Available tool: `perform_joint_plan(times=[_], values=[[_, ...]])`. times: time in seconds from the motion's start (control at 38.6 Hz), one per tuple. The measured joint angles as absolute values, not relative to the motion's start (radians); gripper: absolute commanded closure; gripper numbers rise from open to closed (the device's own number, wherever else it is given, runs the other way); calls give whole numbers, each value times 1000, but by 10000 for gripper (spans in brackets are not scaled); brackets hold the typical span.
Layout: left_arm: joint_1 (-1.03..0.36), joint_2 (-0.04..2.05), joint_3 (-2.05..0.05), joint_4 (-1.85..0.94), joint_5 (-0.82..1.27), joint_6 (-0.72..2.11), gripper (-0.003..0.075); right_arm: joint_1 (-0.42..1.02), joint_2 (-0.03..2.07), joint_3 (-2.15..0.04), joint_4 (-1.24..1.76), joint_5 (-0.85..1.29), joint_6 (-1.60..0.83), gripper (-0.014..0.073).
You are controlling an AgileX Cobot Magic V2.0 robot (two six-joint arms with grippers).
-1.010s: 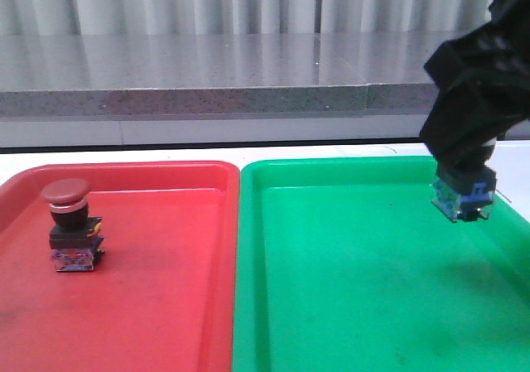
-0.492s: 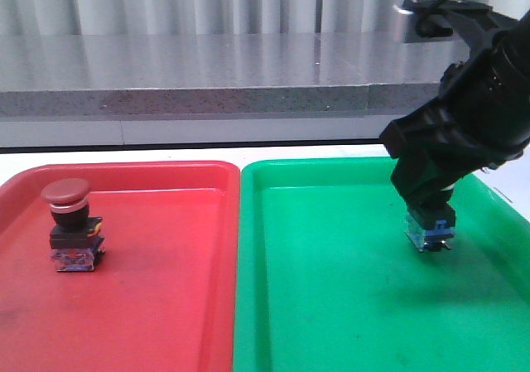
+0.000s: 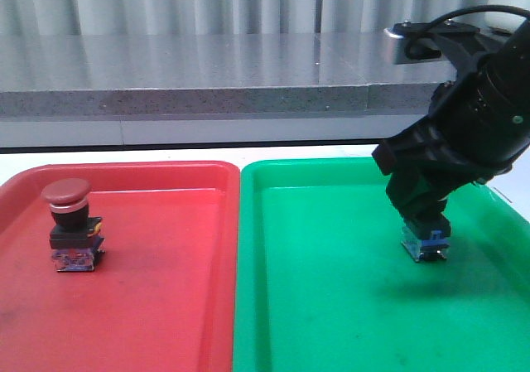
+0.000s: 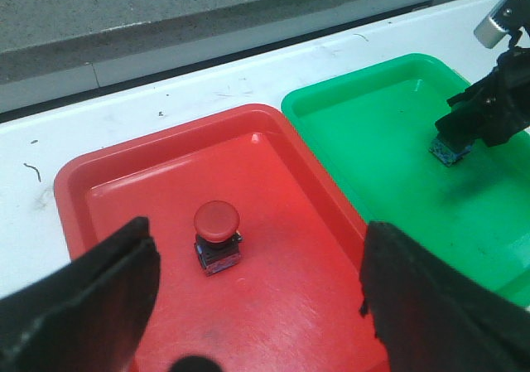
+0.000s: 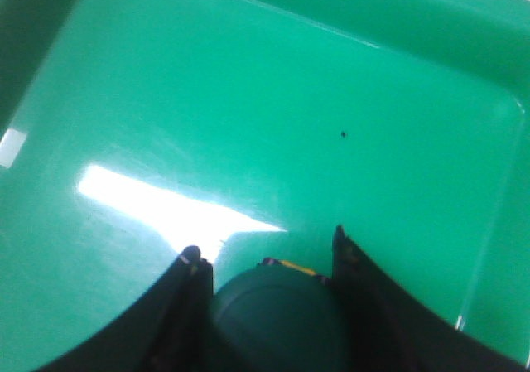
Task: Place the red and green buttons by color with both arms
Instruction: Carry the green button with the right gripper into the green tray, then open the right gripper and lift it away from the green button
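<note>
Two trays lie side by side on the white table [image 4: 166, 99], their inner rims touching: the red tray [image 3: 166, 306] on the left and the green tray [image 3: 331, 306] on the right. The red button [image 3: 70, 223] stands upright on its base in the left part of the red tray, with bare tray floor all around it. The left gripper [image 4: 248, 306] hangs high above the red tray, fingers spread wide and holding nothing. The right gripper [image 3: 422, 223] is clamped on the green button [image 5: 277, 318], its base just above the green tray floor, right of center. A grey ledge [image 3: 207, 99] runs behind the table.
</note>
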State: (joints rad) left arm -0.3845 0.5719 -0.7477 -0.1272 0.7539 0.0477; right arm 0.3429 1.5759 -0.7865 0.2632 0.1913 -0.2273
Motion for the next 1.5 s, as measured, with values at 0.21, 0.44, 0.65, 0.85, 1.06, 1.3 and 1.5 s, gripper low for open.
perform_joint_plan(times=[0.21,0.44,0.65,0.85,1.06,1.3,1.5], values=[[-384,572,-748,-127,754,48,220,343,1586,-786,263,204,-227,-1],[-384,572,-748,-127,754,48,220,343,1547,-800,263,264,-227,-29],[-384,572,-748,-127,754,48,220,343,1404,-801,263,346,-227,-29],[-384,572,-748,-127,754,48,220,343,1198,-801,263,489,-227,-29],[-384,572,-748,-127,754,48,220,343,991,-801,241,624,-227,-29],[-384,572,-748,-127,754,48,220,343,804,-801,224,754,-216,-29],[-384,572,-748,-127,754,48,220,343,677,-801,205,845,-184,-29]])
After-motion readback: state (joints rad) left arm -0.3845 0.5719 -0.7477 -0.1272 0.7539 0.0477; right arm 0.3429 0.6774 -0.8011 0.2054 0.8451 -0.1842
